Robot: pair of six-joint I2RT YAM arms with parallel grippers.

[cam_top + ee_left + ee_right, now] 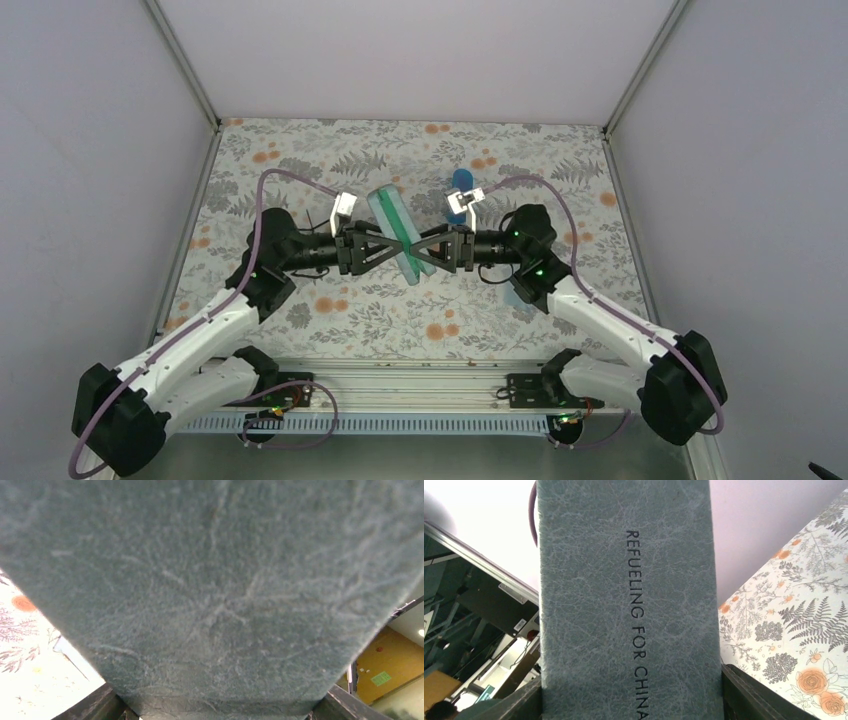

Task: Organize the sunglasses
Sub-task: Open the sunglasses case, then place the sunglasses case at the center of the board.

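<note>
A: Sunglasses status?

B: The sunglasses aren't showing in any view, so I can't tell where they're sitting or how they're looking. What's showing is a grey-green case (390,212). It's oblong with a crackled leather-look skin, and "REFUELING FOR CHINA" is running along it in the right wrist view (624,605).

A: Grippers?

B: Both are clamping that case. The left gripper (397,250) is reaching in from the left-edge side and the right gripper (425,250) from the right-edge side. They're meeting over the middle of the bench. The case is lying slanted between them, with its far end leaning toward the far-left corner. From the top view it's reading as two slabs side by side, and I can't tell if it's open. I also can't tell if it's touching the cloth.

A: Finger contact?

B: On the right wrist view, the fingers (744,692) are pressing on both long edges of the case. On the left wrist view, the case (215,595) is filling nearly the whole frame, and the fingers (95,707) are showing at the bottom corners, touching its sides.

A: Surroundings?

B: A floral cloth (300,150) with orange blooms and grey ferns is covering the bench. A blue item (461,180) is sitting just beyond the right gripper toward the far edge, partly hidden by the wrist camera. Pale walls (90,150) are enclosing three sides. An aluminium rail (420,385) is running along the near edge between the arm bases.
</note>
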